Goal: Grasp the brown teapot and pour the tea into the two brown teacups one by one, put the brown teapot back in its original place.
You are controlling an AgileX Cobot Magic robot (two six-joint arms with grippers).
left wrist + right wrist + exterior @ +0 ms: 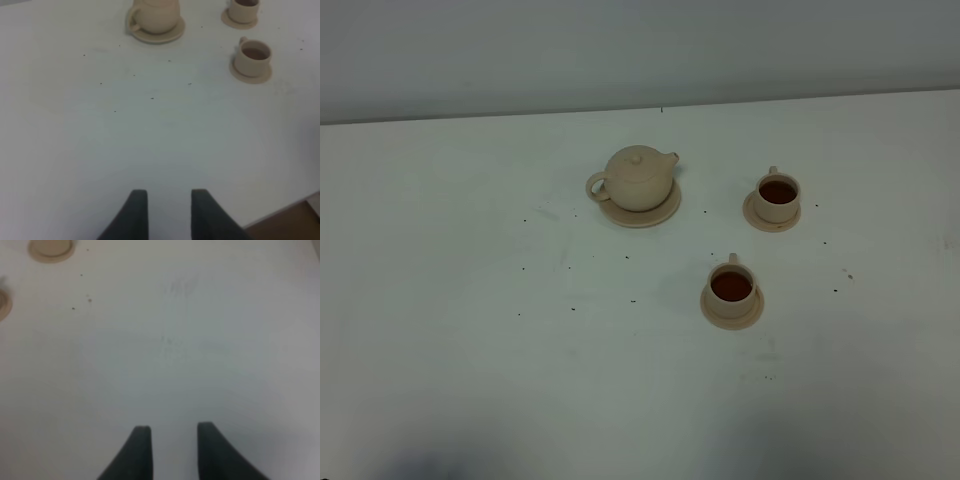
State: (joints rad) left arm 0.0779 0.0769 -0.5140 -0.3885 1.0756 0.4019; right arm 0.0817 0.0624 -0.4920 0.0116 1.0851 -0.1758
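Left gripper (169, 212): dark fingers parted with a clear gap, nothing between them, hovering over bare white table (470, 350) well short of the tea set. Right gripper (172, 450): fingers likewise spread, empty, above plain tabletop; from its wrist camera only the edge of one cup-and-saucer shows in a far corner, plus a sliver of another saucer at the frame edge. Neither arm appears in the overhead view. Brown teapot (638, 178) sits upright, lid on, centred on its large saucer (665, 212), loop handle toward the left of the overhead view, spout toward the right. Far teacup (778, 195) stands on its small saucer to the right of the pot, holding dark reddish-brown liquid. Near teacup (731, 287) stands on its own saucer, nearer the camera and slightly left of the far cup, also holding dark liquid. Each cup's small handle points toward the back of the table. The two cups are apart from each other and from the pot. Scattered small dark specks (631, 300) lie on the table around the set.
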